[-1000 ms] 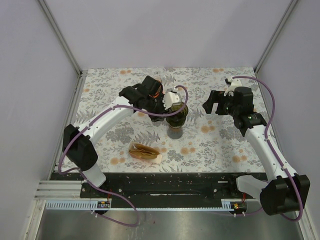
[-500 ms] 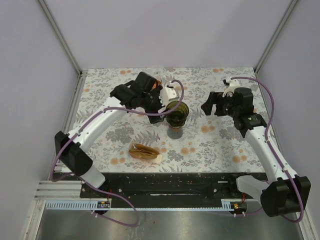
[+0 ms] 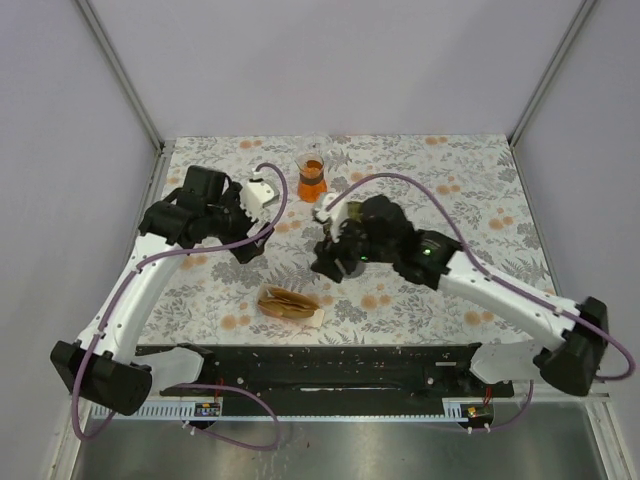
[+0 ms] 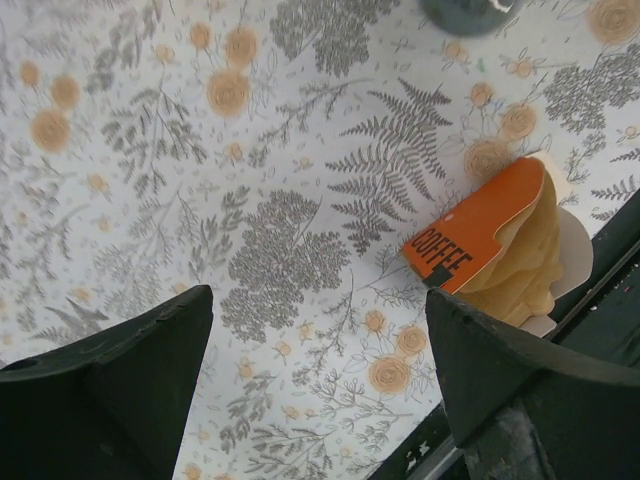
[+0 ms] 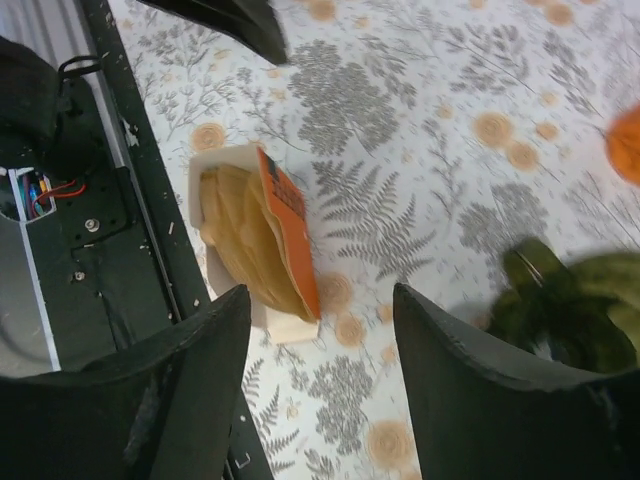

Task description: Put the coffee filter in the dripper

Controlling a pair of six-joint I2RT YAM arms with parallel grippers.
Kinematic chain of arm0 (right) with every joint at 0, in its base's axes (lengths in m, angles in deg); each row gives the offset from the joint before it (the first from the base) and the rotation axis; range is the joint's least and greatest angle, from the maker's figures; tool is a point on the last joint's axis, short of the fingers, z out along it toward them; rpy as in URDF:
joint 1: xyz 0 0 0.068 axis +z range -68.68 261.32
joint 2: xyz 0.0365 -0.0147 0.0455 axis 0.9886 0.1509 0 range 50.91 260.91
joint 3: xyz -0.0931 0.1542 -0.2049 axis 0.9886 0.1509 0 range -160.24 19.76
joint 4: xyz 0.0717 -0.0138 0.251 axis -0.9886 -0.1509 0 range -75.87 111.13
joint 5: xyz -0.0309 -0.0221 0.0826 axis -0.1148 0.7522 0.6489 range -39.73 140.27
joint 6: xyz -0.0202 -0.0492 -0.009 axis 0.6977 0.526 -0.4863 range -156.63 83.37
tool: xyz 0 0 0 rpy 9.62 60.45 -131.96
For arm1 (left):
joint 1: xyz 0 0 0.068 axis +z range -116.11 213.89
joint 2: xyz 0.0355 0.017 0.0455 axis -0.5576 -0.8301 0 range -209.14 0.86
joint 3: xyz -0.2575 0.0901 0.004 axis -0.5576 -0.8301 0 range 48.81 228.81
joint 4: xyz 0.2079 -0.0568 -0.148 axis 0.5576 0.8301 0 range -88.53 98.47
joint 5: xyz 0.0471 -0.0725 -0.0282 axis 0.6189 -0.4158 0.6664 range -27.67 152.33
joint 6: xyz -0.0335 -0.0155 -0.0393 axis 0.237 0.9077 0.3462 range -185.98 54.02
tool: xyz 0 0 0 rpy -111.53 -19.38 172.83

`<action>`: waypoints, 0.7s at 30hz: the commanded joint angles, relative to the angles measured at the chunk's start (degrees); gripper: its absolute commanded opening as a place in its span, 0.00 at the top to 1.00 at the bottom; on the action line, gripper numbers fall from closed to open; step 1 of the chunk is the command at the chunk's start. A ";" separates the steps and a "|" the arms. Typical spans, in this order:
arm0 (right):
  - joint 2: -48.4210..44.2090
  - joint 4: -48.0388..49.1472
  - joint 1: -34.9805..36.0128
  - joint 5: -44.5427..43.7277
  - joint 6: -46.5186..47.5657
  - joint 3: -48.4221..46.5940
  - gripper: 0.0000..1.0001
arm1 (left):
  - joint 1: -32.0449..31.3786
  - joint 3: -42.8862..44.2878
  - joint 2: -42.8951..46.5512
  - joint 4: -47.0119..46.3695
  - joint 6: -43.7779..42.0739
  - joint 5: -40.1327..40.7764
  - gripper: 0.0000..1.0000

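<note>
Top view: the pack [image 3: 290,302] lies near the dripper [image 5: 565,305], on its arm-base side, while the right arm [image 3: 480,285] hides the dripper itself. Left wrist: your left gripper [image 4: 318,295] stands with jaws wide apart and empty, well away from the dripper. Right wrist: your right gripper [image 5: 322,295], jaws apart and holding nothing, hangs between dripper and pack, so drawing a filter [image 5: 235,240] from the pack and seating it both appear left to do.

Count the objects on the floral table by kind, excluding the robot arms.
Clear glass flask with orange liquid: 1
Dark olive-green translucent cone-shaped dripper: 1
Orange-and-white pack of brown paper coffee filters: 1
Grey cup under the dripper: 1
Total: 4
</note>
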 commanded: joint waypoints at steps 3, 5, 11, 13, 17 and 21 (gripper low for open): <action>15.98 -5.05 10.77 -13.46 8.96 -11.90 0.38 | 5.94 -6.57 3.07 -5.35 3.87 0.95 0.09; 17.93 -4.10 10.68 -11.35 8.96 -11.82 0.39 | 7.34 -7.62 3.25 -6.67 4.22 2.61 0.09; 22.84 -1.89 12.00 -9.23 7.29 -11.29 0.43 | 9.20 -9.03 2.38 -8.43 5.28 4.29 0.09; 24.69 -1.98 12.35 -9.06 5.28 -11.82 0.46 | 9.55 -9.04 2.37 -8.43 5.37 4.72 0.09; 26.37 -0.84 13.05 -7.92 2.46 -10.86 0.47 | 9.81 -9.30 3.07 -8.61 5.37 4.99 0.09; 27.69 -0.14 13.76 -7.65 -0.35 -10.41 0.48 | 10.08 -9.21 3.34 -8.61 5.46 4.73 0.09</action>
